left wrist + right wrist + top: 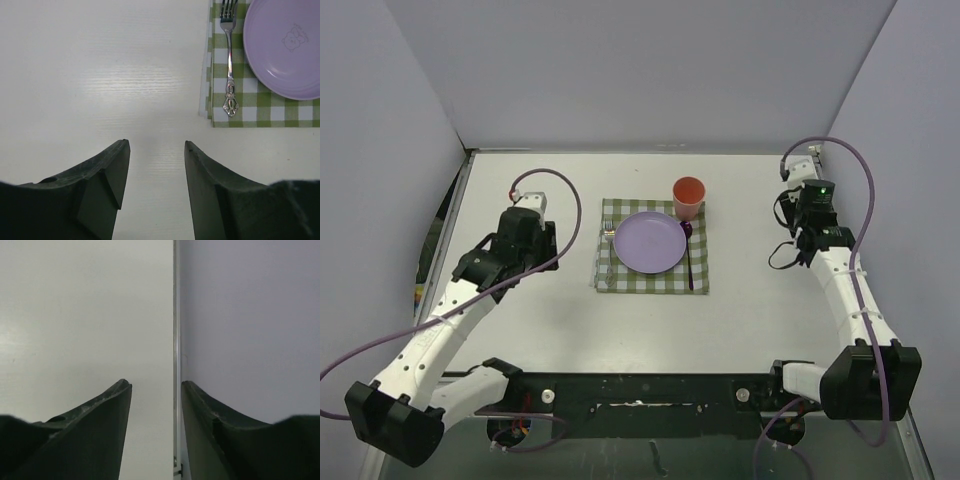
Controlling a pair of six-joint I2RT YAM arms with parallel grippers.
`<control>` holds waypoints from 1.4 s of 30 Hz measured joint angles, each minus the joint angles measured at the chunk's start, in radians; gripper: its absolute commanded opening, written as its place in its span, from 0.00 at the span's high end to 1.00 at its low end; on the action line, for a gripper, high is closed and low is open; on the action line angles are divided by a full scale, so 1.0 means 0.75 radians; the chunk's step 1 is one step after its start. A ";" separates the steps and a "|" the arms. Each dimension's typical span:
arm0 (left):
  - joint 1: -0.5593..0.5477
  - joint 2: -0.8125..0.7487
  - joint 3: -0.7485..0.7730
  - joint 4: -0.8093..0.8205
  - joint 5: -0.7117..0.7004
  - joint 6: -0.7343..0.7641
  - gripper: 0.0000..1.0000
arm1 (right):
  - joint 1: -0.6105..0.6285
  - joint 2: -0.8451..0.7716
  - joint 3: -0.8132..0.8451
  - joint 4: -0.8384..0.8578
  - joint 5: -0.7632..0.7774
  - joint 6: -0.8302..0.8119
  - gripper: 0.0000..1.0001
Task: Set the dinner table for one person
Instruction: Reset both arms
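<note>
The dinner table (750,300) is a large white top. Near its middle lies a green-and-white checked cloth (620,280) with a lilac plate (650,242) on it. A silver fork (229,55) lies left of the plate, a purple spoon (689,255) right of it, and an orange cup (689,197) stands at the cloth's far right corner. My left gripper (157,145) is open and empty over bare table, left of the cloth (260,112). My right gripper (156,385) is open and empty at the table's right edge, well away from the setting.
Grey walls close the table in at the back and on both sides. A thin metal edge strip (176,340) runs along the right side, just ahead of my right gripper. The arms' bases and a black rail (640,390) line the near edge.
</note>
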 measured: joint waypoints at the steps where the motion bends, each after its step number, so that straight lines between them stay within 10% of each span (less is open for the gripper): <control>1: 0.000 -0.017 -0.013 -0.005 0.004 -0.008 0.53 | 0.000 -0.017 -0.022 -0.011 -0.012 -0.002 0.49; 30: -0.001 -0.011 -0.009 -0.011 0.079 -0.034 0.53 | -0.043 -0.235 -0.272 -0.081 -0.138 -0.061 0.42; 42: 0.005 0.085 0.037 0.103 -0.031 0.114 0.49 | -0.049 0.025 0.134 -0.157 -0.193 -0.127 0.43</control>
